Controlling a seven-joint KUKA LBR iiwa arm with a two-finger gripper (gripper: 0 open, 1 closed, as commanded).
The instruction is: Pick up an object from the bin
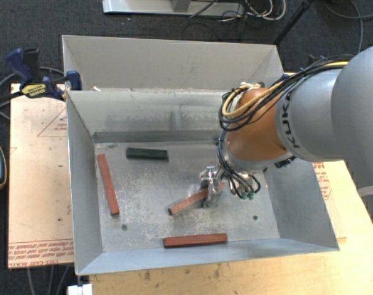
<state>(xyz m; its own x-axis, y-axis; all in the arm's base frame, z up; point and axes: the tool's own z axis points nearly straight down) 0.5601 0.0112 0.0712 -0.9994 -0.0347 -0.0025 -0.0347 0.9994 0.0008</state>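
My gripper (208, 191) is low in the middle of the bin, just right of centre. A short red-brown stick (186, 204) lies slanted on the floor, and its right end sits between the gripper's fingers, which are shut on it. A dark green bar (147, 155) lies toward the back, left of the gripper. A longer red-brown stick (195, 241) lies along the front wall, below the gripper.
Another long red-brown stick (108, 184) lies along the left wall. The arm with its orange cover and cables hangs over the right half of the bin. Bare floor lies between the left stick and the gripper.
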